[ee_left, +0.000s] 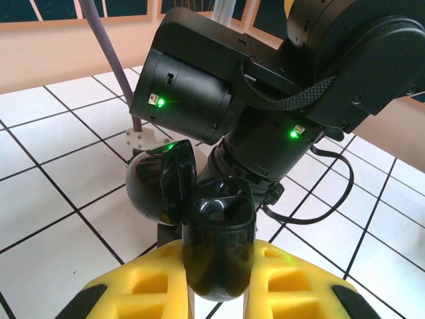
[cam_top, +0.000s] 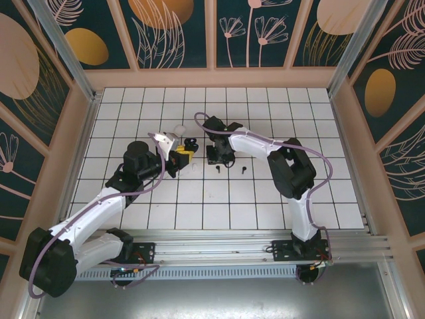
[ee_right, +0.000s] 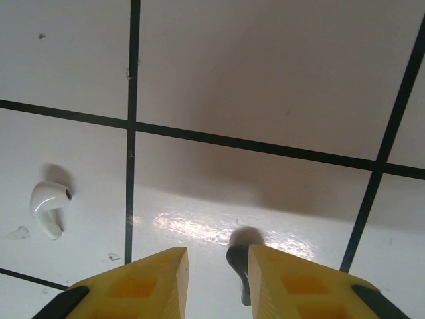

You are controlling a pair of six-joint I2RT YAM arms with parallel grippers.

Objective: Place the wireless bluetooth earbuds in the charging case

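The wireless bluetooth earbuds [cam_top: 218,170] lie loose on the tiled table [cam_top: 265,106]; whether the charging case [ee_left: 219,226] already has one inside, I cannot tell. The one that matters now is the black earbud [ee_right: 238,258] in the right wrist view. It lies between the two yellow fingers of the right gripper [ee_right: 218,260], but not in the middle. It sits close against the finger at the right side of that picture, with a clear gap to the other finger, so these jaws are narrow but open and hold nothing. Its long axis, from head to stem, runs toward the wrist, nearly along the fingers and a little tilted. I judge that closing will catch it across its thin width, though the off-centre place may make it slide or turn first. A white earbud [ee_right: 48,209] lies well apart, at the left side of the same picture. The left gripper [ee_left: 222,262] is clamped on the case, whose lid [ee_left: 166,186] is open. In the top view it is just beside the right gripper, on its left. So the right arm is the nearer one for the pick, and the way to the case is leftward.
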